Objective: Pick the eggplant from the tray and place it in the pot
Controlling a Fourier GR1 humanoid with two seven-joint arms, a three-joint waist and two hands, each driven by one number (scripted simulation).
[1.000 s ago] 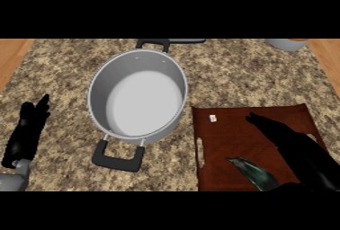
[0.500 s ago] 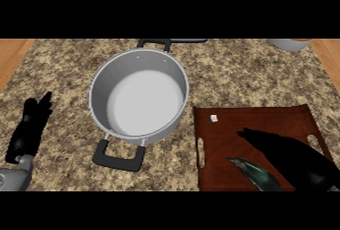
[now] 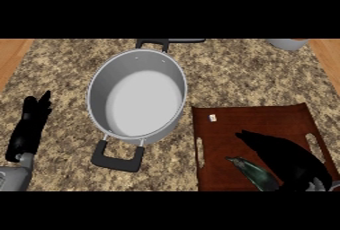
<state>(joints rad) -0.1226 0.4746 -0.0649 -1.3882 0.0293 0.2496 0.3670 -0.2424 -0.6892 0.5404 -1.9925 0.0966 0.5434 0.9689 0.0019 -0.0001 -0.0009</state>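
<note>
Granite-patterned counter [image 3: 266, 76], viewed steeply from above.

Pot [image 3: 138, 98]: grey, oval, left of centre, nothing inside it. One black handle at its near rim, another at the far rim.

Tray [image 3: 256, 121]: dark brown, on the near right of the counter, just right of the pot. Slot handles on its left and right sides. A small pale tag [image 3: 212, 118] lies near its far left corner.

Eggplant [image 3: 256, 175]: dark green and glossy, lying on the near part of the tray, tip pointing far-left. Its near end runs under the right hand, so its full length does not show.

Right hand [image 3: 282, 155]: black, low over the tray, coming in from the near right corner, fingers extended toward the far left. It sits just right of the eggplant and overlaps its near end. The fingers look straight, not wrapped around it; contact cannot be told.

Left hand [image 3: 30, 128]: at the left edge of the counter, well apart from the pot, fingers straight and together, pointing far. Resting, holding nothing.

A grey object [image 3: 289, 43] is partly visible at the far right edge.
</note>
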